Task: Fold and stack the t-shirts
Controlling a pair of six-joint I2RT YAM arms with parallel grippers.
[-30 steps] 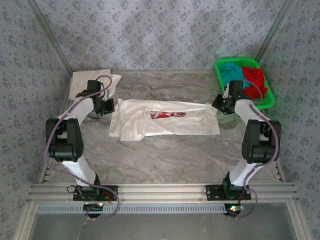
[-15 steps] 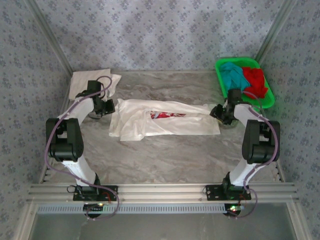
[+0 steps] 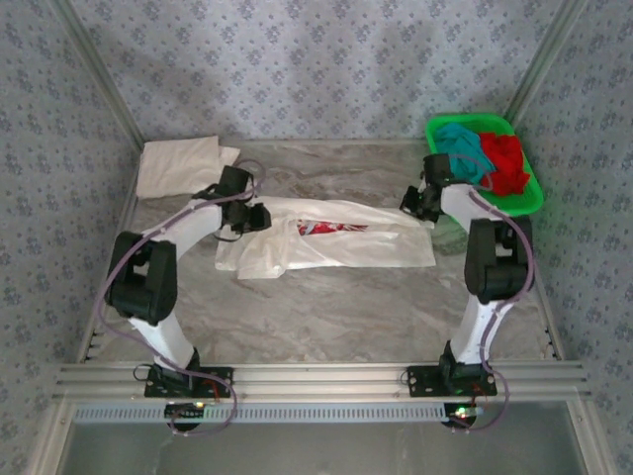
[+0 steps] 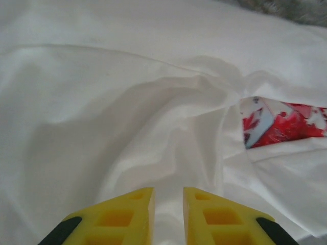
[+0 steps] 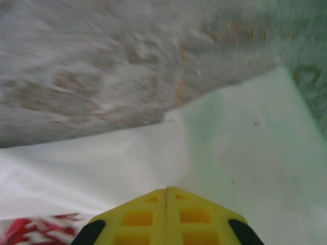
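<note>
printed white t-shirt (image 3: 326, 242) lies folded into a long strip on the table (image 3: 316, 317). left gripper (image 3: 259, 220) reaches in over the shirt's left end, fingers slightly parted. right gripper (image 3: 410, 206) hangs over its far right corner, fingers pressed together. bare table lies along the shirt's near edge. the left wrist view shows creases beside the shirt's red print (image 4: 283, 127).

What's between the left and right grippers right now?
The printed white t-shirt, folded into a long strip on the table, spans from the left gripper to the right gripper. The top external view shows it.
</note>
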